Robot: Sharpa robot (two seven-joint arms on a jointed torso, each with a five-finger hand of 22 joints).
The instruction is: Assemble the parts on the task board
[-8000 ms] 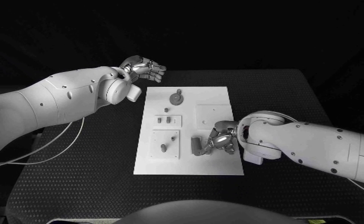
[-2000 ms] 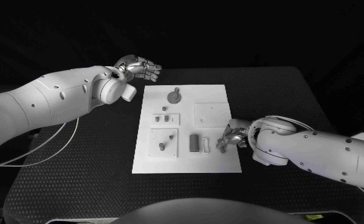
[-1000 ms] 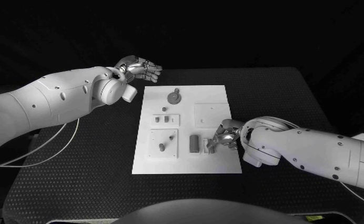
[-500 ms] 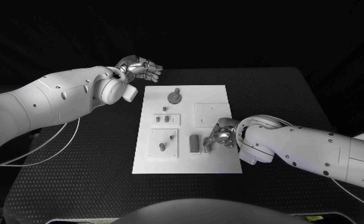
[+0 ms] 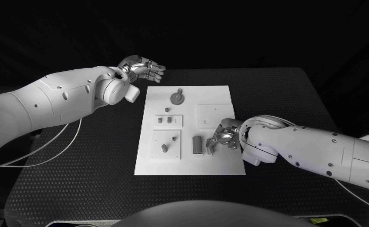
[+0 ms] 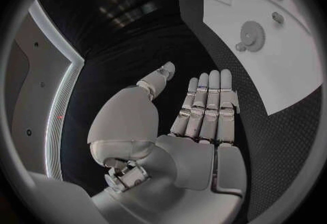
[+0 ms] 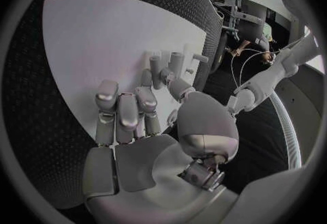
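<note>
Board (image 5: 219,165), a white plate, lies mid-table with small grey parts: a gear (image 5: 177,98) at its far end, pegs (image 5: 165,120) below it, and a block (image 5: 198,144) standing near the right hand (image 5: 224,137). That hand hangs over the board with fingers curled by the block; whether it grips a part I cannot tell. Left hand (image 5: 144,70) hovers beyond the board's far corner, flat, fingers straight, holding nothing. Right wrist view shows upright pegs (image 7: 170,66) just past the fingertips.
</note>
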